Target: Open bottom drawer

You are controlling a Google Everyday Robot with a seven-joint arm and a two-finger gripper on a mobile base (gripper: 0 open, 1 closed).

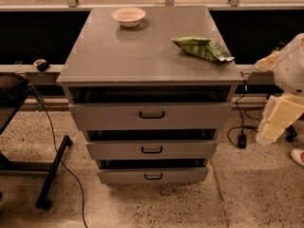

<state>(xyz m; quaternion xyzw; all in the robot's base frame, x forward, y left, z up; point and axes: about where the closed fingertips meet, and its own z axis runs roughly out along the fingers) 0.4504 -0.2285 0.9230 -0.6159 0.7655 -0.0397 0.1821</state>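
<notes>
The bottom drawer (153,175) is the lowest and smallest-looking of three grey drawer fronts in the cabinet, with a small black bar handle (153,176) at its centre. A dark gap shows above its front panel. The middle drawer (152,149) and the top drawer (152,115) sit above it, each with a like handle. My gripper (271,129) hangs at the right edge of the camera view, cream-coloured, to the right of the cabinet and well apart from all the handles. It holds nothing that I can see.
On the cabinet top (118,56) stand a white bowl (128,16) at the back and a green snack bag (203,48) at the right. A black stand (52,172) and a cable (71,175) lie on the floor at left. A plug and cable (241,139) lie at right.
</notes>
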